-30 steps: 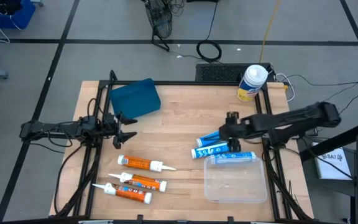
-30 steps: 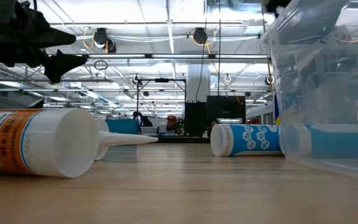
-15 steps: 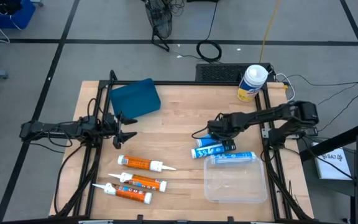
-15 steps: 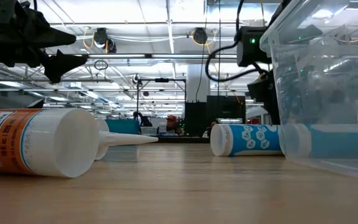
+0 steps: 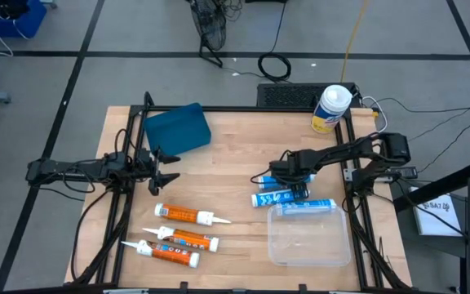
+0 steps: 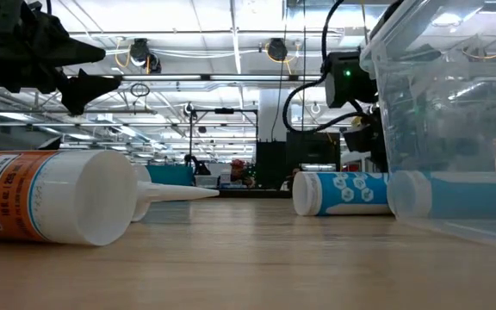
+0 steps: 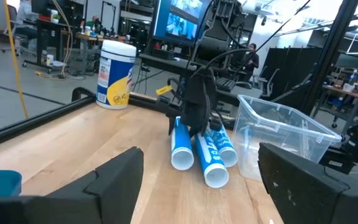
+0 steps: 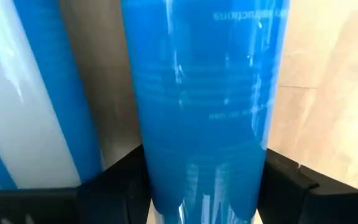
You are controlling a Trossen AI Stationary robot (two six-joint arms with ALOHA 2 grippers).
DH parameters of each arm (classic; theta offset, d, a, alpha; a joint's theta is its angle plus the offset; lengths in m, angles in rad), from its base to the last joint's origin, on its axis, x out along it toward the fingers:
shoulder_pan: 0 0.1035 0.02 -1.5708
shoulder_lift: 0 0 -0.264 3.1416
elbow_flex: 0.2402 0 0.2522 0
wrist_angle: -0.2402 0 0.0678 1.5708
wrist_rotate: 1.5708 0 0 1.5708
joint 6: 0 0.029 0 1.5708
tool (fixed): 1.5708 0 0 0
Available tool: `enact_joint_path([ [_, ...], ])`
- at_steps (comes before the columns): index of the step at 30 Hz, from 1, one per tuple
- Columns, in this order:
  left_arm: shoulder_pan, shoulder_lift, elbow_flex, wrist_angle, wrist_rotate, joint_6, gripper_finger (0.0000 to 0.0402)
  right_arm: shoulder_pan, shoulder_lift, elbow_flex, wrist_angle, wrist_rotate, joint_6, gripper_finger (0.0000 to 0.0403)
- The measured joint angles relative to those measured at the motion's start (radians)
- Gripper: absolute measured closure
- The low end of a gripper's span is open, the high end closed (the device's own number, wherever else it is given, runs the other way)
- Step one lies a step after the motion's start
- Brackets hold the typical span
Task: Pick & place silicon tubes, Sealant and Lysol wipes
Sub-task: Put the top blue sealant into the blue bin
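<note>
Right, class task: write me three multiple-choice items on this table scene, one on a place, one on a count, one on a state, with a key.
1. Where does the yellow-labelled, white-lidded Lysol wipes canister stand?
A. at the table's far right corner
B. inside the clear plastic bin
C. beside the orange tubes

2. How many orange-labelled sealant tubes lie on the wooden table?
A. one
B. three
C. five

3. What is the right gripper doing?
A. hanging high above the table
B. straddling a blue tube
C. holding the canister

Key:
1 A, the high view shows it at that corner.
2 B, three lie near the left gripper.
3 B, the right wrist view shows the blue tube between its fingers.
</note>
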Motion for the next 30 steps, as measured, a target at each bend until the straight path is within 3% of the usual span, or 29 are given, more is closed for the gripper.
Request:
enact_joint_path([
  [9,0.0,0.0,0.0,0.0,0.0,0.0,0.0092,0.036,-0.242,0.168,0.079,0.101,0.042,0.0198],
  [14,0.0,0.0,0.0,0.0,0.0,0.0,0.0091,0.044,-0.31,0.149,0.425,-0.054,0.028,0.0198],
  [19,0.0,0.0,0.0,0.0,0.0,0.0,0.0092,0.044,-0.274,0.045,0.912,-0.183,-0.059,0.0198],
  [23,0.0,0.0,0.0,0.0,0.0,0.0,0.0091,0.024,-0.173,-0.006,1.235,-0.283,-0.071,0.0198],
  [27,0.0,0.0,0.0,0.048,-0.023,0.0,0.0091,0.019,-0.071,-0.007,1.443,-0.374,-0.045,0.0198],
  [30,0.0,0.0,0.0,0.105,-0.064,-0.003,0.0091,0.015,-0.014,-0.007,1.491,-0.396,-0.056,0.0198],
])
